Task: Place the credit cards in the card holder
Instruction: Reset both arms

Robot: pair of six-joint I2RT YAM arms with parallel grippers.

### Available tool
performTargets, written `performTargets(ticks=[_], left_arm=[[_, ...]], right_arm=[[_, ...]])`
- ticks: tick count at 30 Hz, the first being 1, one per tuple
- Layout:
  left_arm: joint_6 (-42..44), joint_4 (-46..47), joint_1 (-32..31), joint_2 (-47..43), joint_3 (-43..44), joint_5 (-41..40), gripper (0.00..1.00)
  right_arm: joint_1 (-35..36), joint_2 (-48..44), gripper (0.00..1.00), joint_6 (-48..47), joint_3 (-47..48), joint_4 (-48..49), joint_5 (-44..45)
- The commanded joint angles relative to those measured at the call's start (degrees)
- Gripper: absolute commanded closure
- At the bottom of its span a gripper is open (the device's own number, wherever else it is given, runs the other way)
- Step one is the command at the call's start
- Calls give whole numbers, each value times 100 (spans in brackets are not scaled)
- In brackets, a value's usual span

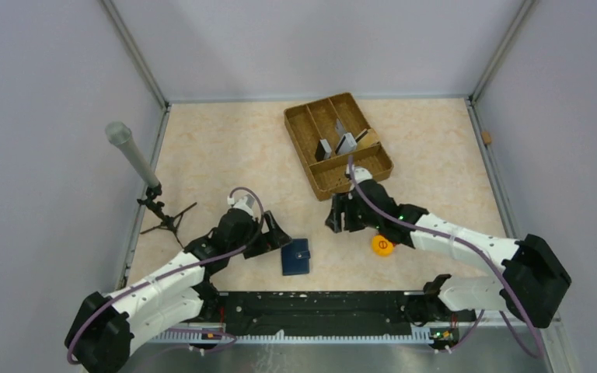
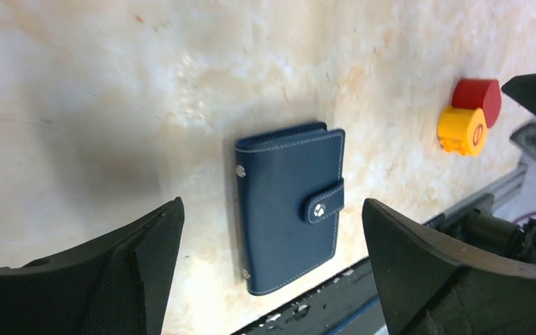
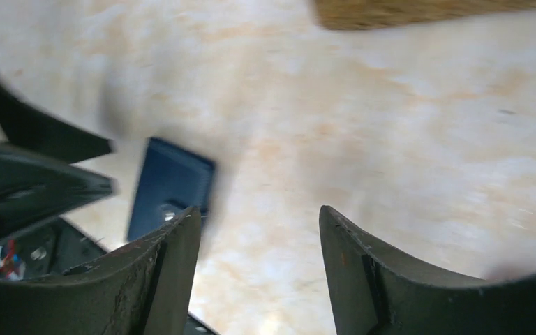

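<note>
The card holder (image 1: 296,256) lies shut with its snap tab fastened, flat on the table near the front rail, dark navy in the left wrist view (image 2: 289,206) and blurred in the right wrist view (image 3: 171,185). Grey credit cards (image 1: 346,143) stand on edge in the brown woven tray (image 1: 299,116) at the back. My left gripper (image 1: 276,235) hovers just left of the holder, open and empty (image 2: 272,209). My right gripper (image 1: 340,217) sits to the holder's upper right, also open with nothing between its fingers (image 3: 259,209).
A yellow round piece (image 1: 382,245) lies under the right arm, with a red piece (image 2: 478,94) beside it. A grey microphone on a small tripod (image 1: 132,155) stands at the left wall. The black front rail (image 1: 319,303) runs just in front of the holder.
</note>
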Motion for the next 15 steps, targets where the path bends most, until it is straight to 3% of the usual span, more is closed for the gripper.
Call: performTargets(ticks=[1, 8, 15], left_arm=[[842, -952, 537, -296, 656, -650, 1], [1891, -2013, 1891, -494, 1808, -678, 1], [2786, -2659, 2301, -1302, 2946, -1943, 1]], right_arm=[[-1136, -573, 37, -385, -447, -173, -335], [-2841, -1538, 33, -978, -287, -1097, -397], [-3094, -2653, 30, -982, 85, -1659, 1168]])
